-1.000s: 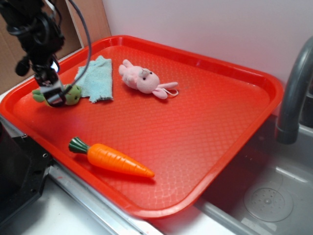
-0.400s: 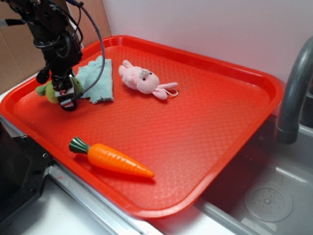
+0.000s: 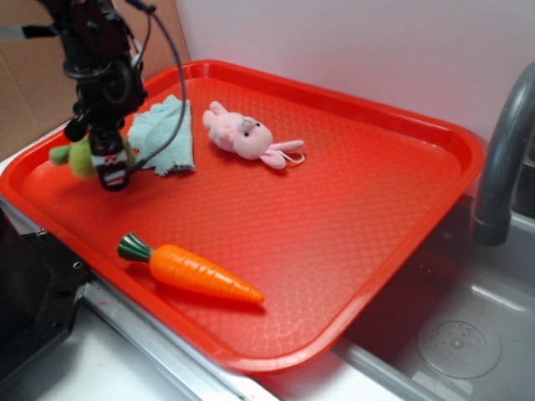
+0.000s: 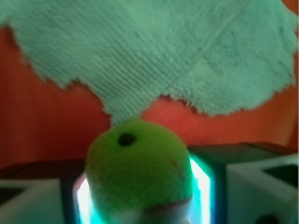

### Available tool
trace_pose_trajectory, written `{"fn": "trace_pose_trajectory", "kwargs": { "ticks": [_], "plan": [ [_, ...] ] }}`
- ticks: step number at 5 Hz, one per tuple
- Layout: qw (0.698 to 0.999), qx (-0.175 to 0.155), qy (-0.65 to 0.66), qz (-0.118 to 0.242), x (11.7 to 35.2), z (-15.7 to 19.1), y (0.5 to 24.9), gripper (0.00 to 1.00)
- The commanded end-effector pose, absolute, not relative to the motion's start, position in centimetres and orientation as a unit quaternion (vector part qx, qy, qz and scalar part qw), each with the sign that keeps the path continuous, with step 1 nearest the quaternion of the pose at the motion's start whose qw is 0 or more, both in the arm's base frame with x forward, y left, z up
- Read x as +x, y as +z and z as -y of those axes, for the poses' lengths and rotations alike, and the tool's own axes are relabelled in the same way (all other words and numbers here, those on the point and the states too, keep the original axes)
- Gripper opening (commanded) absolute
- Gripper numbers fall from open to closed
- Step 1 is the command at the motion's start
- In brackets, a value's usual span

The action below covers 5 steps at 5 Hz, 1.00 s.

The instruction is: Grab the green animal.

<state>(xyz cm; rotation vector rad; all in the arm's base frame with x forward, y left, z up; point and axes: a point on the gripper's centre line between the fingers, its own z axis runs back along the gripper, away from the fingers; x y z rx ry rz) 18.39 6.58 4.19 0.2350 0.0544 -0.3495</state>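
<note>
Exterior view: red plastic tray (image 3: 359, 192) with a raised rolled rim and a fine diamond-embossed floor, set beside a steel sink (image 3: 468, 334) with a grey curved faucet (image 3: 501, 167) at the right edge. At the tray's far left corner the black gripper (image 3: 111, 171) hangs down from its arm, cables looping off it, fingertips close to the tray floor. The green animal (image 3: 79, 156), a small fuzzy yellow-green plush, shows just left of and partly behind the fingers; only a rounded lobe and a stubby limb are visible here. Whether it is lifted off the tray cannot be told. Just right of it lies a pale teal cloth (image 3: 167, 134), ribbed terry, ragged edged, rumpled flat. Further right, apart from the cloth, a pink plush bunny (image 3: 242, 136) lies on its side, ears and a thin loop trailing right. Near the front rim lies a glossy orange plastic carrot (image 3: 196, 271) with a dark green stem cap, tip pointing right. Wrist view: close and soft-focused. The toy's round green head (image 4: 140, 168), nubbly pile with one small dark eye dot and a pinkish band at its base, sits pinched between the two blocky fingers (image 4: 261, 186), which press its sides. This grip is hidden from outside. Beyond it the cloth (image 4: 154, 51) fills the upper frame, frayed hem over red tray floor (image 4: 42, 126).
</note>
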Motion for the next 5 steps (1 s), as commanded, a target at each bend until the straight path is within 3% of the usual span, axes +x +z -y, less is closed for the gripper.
{"fn": "trace_pose_trajectory", "kwargs": {
  "ticks": [1,2,4,5],
  "plan": [
    [0.993,0.092,-0.062,-0.027,20.6,-3.1,11.8,0.0],
    [0.998,0.068,-0.003,0.002,19.7,-1.4,15.5,0.0],
    [0.994,0.074,0.055,0.057,17.6,1.8,18.7,0.0],
    [0.994,0.092,0.059,0.017,17.7,2.0,17.7,0.0]
  ]
}}
